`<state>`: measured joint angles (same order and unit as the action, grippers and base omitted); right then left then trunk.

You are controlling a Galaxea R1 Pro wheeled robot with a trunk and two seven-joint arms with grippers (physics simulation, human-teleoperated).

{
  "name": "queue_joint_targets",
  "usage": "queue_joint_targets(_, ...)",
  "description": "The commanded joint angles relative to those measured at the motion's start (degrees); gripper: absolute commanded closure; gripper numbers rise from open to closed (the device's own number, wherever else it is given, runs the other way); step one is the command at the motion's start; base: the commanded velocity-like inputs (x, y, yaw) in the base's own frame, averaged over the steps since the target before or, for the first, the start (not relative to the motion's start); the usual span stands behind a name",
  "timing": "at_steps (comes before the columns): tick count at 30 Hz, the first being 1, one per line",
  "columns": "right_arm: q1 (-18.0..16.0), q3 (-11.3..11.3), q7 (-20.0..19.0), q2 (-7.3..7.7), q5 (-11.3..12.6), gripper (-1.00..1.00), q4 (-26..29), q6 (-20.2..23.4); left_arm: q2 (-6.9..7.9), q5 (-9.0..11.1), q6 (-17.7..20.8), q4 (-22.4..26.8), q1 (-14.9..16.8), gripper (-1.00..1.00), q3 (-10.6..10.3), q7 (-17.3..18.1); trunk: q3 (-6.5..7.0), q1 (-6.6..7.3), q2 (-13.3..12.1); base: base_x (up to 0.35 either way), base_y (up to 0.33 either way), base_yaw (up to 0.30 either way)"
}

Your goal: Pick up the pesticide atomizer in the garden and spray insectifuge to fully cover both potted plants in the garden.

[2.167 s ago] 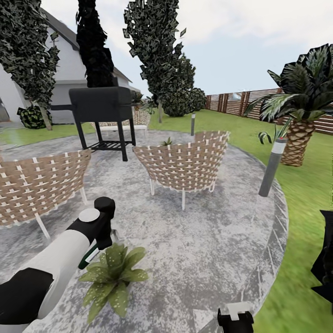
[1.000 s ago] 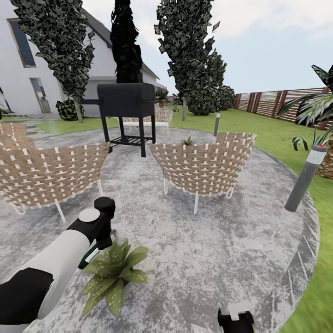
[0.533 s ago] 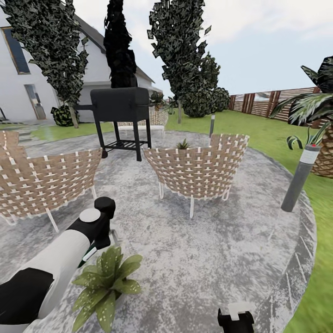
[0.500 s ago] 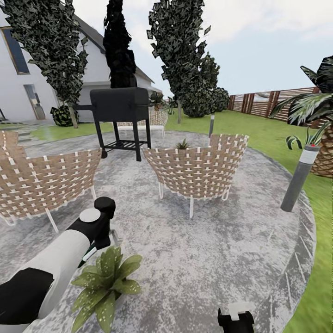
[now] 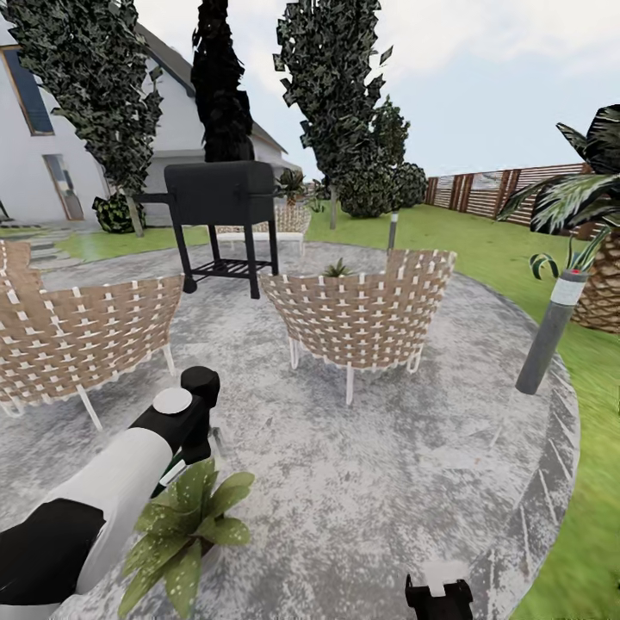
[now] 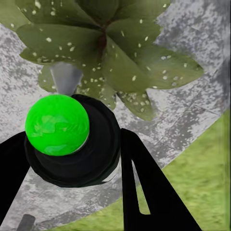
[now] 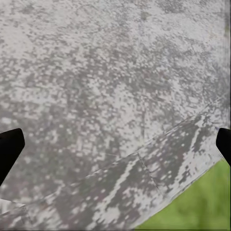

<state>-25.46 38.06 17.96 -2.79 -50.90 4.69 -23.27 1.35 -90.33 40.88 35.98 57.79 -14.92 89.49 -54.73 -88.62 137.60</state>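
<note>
My left gripper point(image 6: 72, 161) is shut on the pesticide atomizer point(image 6: 67, 137), whose black head and bright green cap sit between the black fingers point(image 6: 144, 187). Its thin grey trigger point(image 6: 65, 77) points at a potted plant point(image 6: 113, 45) with speckled leaves right below. In the head view that potted plant point(image 5: 185, 525) sits on the patio beside my left wrist point(image 5: 185, 413). A second potted plant point(image 5: 336, 269) peeks over a woven chair point(image 5: 366, 314). My right gripper point(image 7: 115, 144) hangs open over bare stone, its top at the picture's bottom edge point(image 5: 439, 596).
Another woven chair point(image 5: 82, 331) stands to the left and a black grill point(image 5: 220, 202) behind. A grey bollard lamp point(image 5: 547, 331) marks the round patio's point(image 5: 413, 482) right rim, with lawn point(image 5: 594, 482), a palm point(image 5: 603, 284), the fence and house beyond.
The head view has shifted with the robot's base, so chairs, grill and lamp sit slightly further left. The near plant now lies slightly further left under my left gripper. Both arms hold their poses.
</note>
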Motion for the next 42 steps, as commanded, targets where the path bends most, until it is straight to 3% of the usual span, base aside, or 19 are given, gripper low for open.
queue_joint_targets(1,-0.03,0.44,0.23,-0.02,-0.60,-1.00,-0.03,-0.11,0.05,-0.28,0.61,0.06,0.05,1.00,-0.29,0.51,-0.06,0.03,0.03,-0.207,-0.216,0.162)
queue_joint_targets(20,-0.03,0.44,0.26,-0.02,-0.60,-1.00,-0.03,-0.15,0.04,-0.30,0.69,0.03,0.05,1.00,-0.29,0.51,-0.06,0.03,0.03,-0.288,-0.118,0.266)
queue_joint_targets(42,-0.03,0.44,0.27,-0.01,-0.60,-1.00,-0.04,-0.29,0.51,0.51,0.61,0.14,-0.74,1.00,0.41,0.51,-0.02,0.03,0.03,-0.051,-0.012,0.030)
